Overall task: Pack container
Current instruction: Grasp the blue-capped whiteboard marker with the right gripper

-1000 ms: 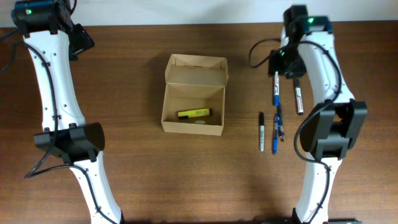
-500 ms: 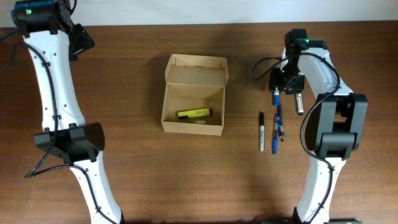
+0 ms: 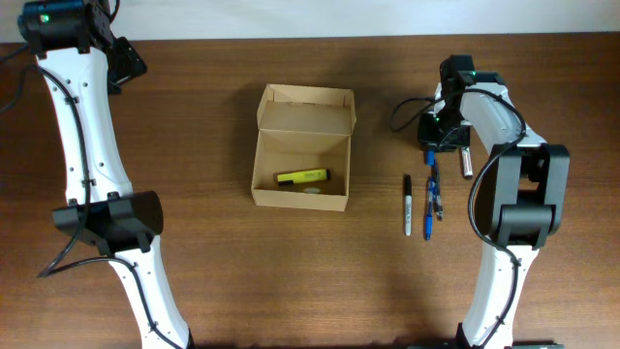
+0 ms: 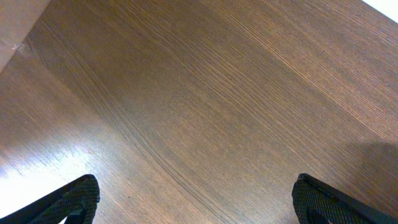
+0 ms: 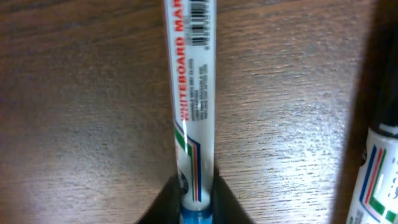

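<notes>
Right gripper [image 5: 198, 206] sits low over the table [image 3: 213, 271], its jaws drawn narrow around a whiteboard marker [image 5: 194, 93]. The dark fingers [image 5: 166, 211] press against either side of the marker's blue end. The marker's white barrel, printed in red, runs straight away from the wrist camera and lies flat on the wood. A second marker [image 5: 380, 177] with a black end lies just beside it at the right edge of that view, apart from the fingers. From overhead, this gripper [image 3: 433, 145] covers the far end of a loose row of pens. A black pen [image 3: 408, 204] and a blue pen [image 3: 427, 221] lie nearer the arm's base, side by side and roughly parallel. The container [image 3: 258, 173] stands at the middle of the table, well apart from the pens on the right arm's side. Its flap lid [image 3: 306, 116] is up at the far edge, and a yellow highlighter [image 3: 302, 176] lies on its floor. Left gripper [image 4: 196, 202] hangs over bare wood at the far left corner, jaws spread wide and holding nothing.
</notes>
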### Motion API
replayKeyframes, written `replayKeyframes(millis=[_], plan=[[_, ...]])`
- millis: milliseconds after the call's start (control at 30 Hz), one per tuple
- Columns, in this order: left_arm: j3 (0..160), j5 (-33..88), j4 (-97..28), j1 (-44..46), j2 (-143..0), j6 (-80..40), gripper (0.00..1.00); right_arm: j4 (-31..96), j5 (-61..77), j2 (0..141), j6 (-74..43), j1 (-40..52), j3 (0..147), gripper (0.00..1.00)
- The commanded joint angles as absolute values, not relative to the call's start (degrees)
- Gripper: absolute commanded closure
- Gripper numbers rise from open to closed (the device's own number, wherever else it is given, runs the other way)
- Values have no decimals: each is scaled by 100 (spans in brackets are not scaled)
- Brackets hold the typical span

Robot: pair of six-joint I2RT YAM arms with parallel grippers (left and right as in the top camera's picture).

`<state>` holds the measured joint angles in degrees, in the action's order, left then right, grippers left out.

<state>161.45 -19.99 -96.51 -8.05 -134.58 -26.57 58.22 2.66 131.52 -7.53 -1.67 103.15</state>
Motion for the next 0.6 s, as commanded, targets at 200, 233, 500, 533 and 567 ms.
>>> replayKeyframes(millis=[200, 233, 500, 533, 567], plan=[[16116, -2060, -9666, -832, -13349, -2602, 0, 6195, 1168, 13089, -395, -152, 10829, 96], [16116, -2060, -9666, -832, -13349, -2602, 0, 6342, 1251, 13041, -294, -143, 11074, 96], [16116, -2060, -9666, -832, -13349, -2602, 0, 8082, 1356, 12597, 891, 403, 14101, 96], [16116, -2060, -9666, -832, -13349, -2602, 0, 8261, 1354, 12575, 1090, 567, 14449, 96], [16116, -2060, -9668, -832, -13349, -2602, 0, 8416, 1354, 12569, 1315, 749, 14761, 96]])
